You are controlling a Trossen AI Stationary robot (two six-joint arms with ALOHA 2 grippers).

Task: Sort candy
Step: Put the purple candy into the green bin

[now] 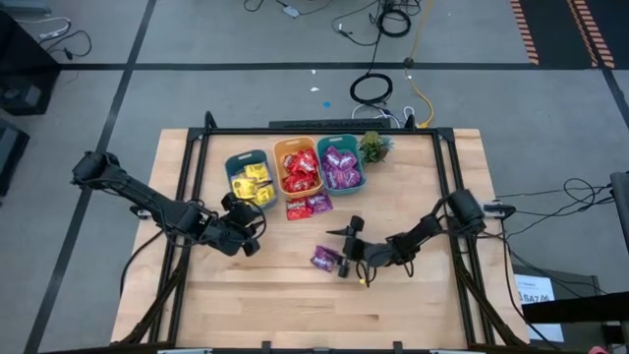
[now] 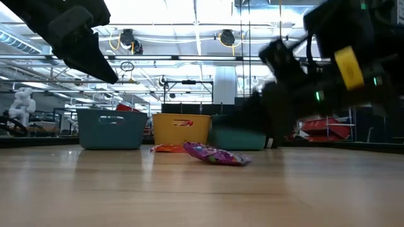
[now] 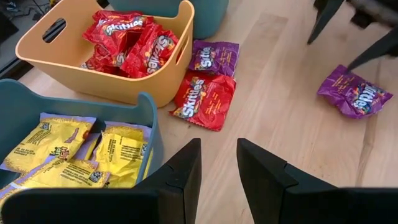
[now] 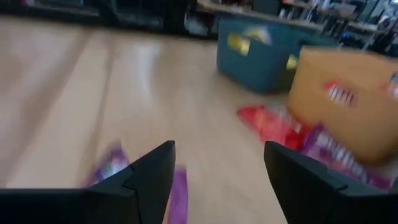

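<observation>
Fingers, right gripper (image 1: 343, 253): spread wide, empty, poised just above a loose purple packet (image 1: 325, 259) on the tabletop (image 1: 413, 305).
Fingers, left gripper (image 3: 217, 171): a narrow gap between them, nothing held, hovering at the near wall of the teal bin with yellow packets (image 1: 250, 182).
High view only: whole layout; three bins in a row at the far side of the tabletop, namely that teal bin, an orange bin (image 1: 298, 169) of red packets, and a second teal bin (image 1: 340, 162) of purple packets; small green plant (image 1: 373, 147) just beside the last bin.
Left wrist view only: printed wrappers legible; one red packet (image 3: 203, 101) and one purple packet (image 3: 214, 58) lying touching each other on the wood just in front of the orange bin; yellow packets (image 3: 74, 155) heaped inside the teal bin.
Right wrist view only: blurred; purple wrapper (image 4: 179, 193) behind the left dark finger, bins farther off.
Low view only: loose purple packet (image 2: 216, 154) lying flat on the wood, well in front of the bins; room lights and racks behind.
Obstructions: right arm (image 2: 328, 69) blocks most of the second teal bin in the low view; left arm (image 2: 69, 28) fills that view's upper corner.
Surroundings: cables on the floor (image 1: 378, 59) beyond the tabletop.
</observation>
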